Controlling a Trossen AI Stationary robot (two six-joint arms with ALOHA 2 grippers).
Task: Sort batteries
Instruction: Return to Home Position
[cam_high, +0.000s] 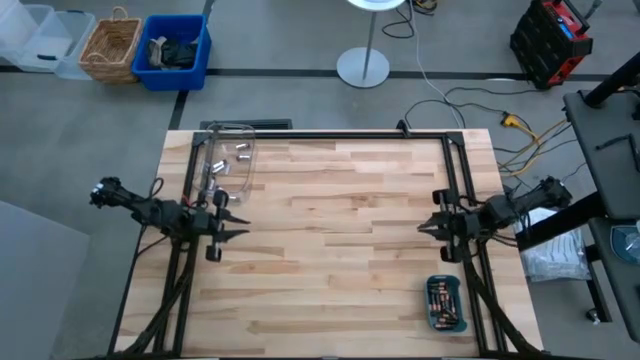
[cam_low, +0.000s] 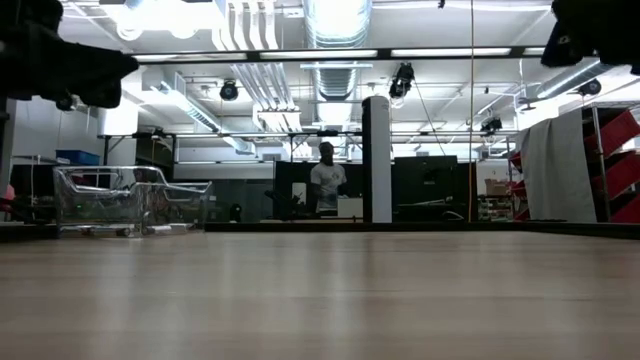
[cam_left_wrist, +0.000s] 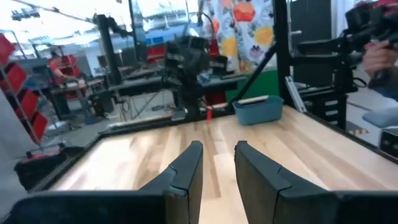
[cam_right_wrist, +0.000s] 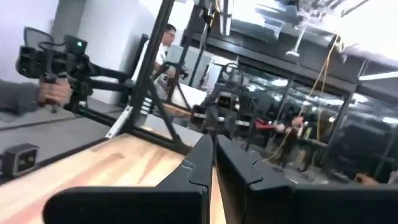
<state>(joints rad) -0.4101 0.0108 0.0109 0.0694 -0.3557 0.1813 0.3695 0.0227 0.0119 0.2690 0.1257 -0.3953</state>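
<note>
Batteries (cam_high: 444, 302) lie in the teal tray (cam_high: 446, 279) by the right arm and the clear box (cam_high: 228, 127) by the left. No loose cell shows on the tabletop (cam_high: 340, 250), but sorting is not yet complete. Left gripper (cam_high: 237, 228) jaws are slightly parted and empty; right gripper (cam_high: 422, 228) jaws are closed and empty.

Robotics lab/workshop w/ bare ceiling ducts (cam_low: 335, 25), strip lights (cam_low: 440, 52), floor cables (cam_high: 455, 98) & red tool case (cam_high: 553, 40).
</note>
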